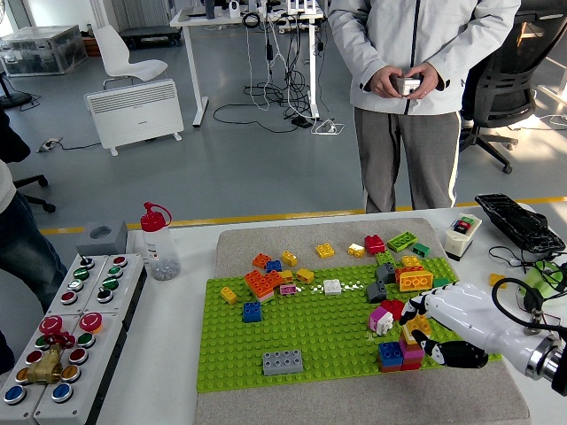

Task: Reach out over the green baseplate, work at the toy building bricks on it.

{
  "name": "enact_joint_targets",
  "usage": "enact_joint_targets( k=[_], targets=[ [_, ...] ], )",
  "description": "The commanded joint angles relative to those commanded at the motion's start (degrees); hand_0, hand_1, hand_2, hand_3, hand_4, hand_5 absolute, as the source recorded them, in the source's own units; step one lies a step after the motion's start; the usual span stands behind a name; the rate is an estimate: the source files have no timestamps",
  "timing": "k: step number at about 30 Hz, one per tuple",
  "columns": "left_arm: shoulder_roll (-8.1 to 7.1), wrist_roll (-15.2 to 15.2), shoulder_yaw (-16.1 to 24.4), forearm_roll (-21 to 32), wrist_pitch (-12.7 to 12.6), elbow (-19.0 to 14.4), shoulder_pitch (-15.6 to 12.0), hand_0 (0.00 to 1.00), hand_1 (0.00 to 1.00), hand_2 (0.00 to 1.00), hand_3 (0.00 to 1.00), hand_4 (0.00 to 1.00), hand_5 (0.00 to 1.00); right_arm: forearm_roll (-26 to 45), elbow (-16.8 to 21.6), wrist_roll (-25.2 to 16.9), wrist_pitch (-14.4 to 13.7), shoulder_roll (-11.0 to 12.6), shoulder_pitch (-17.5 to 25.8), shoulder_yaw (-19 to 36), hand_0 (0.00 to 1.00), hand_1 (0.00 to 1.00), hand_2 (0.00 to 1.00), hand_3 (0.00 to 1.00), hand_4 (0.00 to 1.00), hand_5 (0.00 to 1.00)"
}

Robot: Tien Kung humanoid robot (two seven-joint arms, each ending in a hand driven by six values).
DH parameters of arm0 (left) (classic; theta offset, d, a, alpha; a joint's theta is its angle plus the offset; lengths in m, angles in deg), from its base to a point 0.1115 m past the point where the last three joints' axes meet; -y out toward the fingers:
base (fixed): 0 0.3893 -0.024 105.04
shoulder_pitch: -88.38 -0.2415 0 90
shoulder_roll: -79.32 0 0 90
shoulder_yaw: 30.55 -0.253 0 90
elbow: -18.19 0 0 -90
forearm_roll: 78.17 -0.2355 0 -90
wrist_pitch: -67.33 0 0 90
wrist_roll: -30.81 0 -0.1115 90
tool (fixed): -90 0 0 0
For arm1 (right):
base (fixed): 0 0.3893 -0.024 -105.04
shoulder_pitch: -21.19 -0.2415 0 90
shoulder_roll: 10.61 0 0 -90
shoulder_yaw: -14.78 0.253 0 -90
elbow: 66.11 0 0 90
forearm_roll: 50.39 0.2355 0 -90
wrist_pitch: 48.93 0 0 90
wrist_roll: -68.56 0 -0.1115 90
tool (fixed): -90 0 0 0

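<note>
The green baseplate (310,336) lies on a grey mat in the middle of the table. Near its right front corner stands a small stack: a yellow brick (409,336) on a magenta brick (411,352), with a blue brick (390,354) beside it. My right hand (422,335) reaches in from the right, fingers curled over the yellow brick's top and thumb at its front side, partly hiding the stack. A pink and white brick (381,320) and a red brick (395,307) sit just left of the hand. My left arm is out of view.
Loose bricks lie on the plate: grey (282,361), blue (252,311), orange (261,285), white (332,286), orange (414,280). More lie on the mat behind. A bottle (158,241) and button box (66,336) stand left, a keyboard (518,221) right. A person (407,85) stands behind, holding a small device.
</note>
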Motion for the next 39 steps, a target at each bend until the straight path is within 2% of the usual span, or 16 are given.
enact_joint_targets(
  k=[39],
  targets=[
    [0.01,0.03,-0.25,0.18,0.1,0.0,0.01,0.68,0.696,0.675,0.613,0.355,0.998,-0.94,-1.73,0.82,0.94,-0.32,-1.47,-2.63,0.561,0.631,0.618,0.587,0.417,0.194]
  ],
)
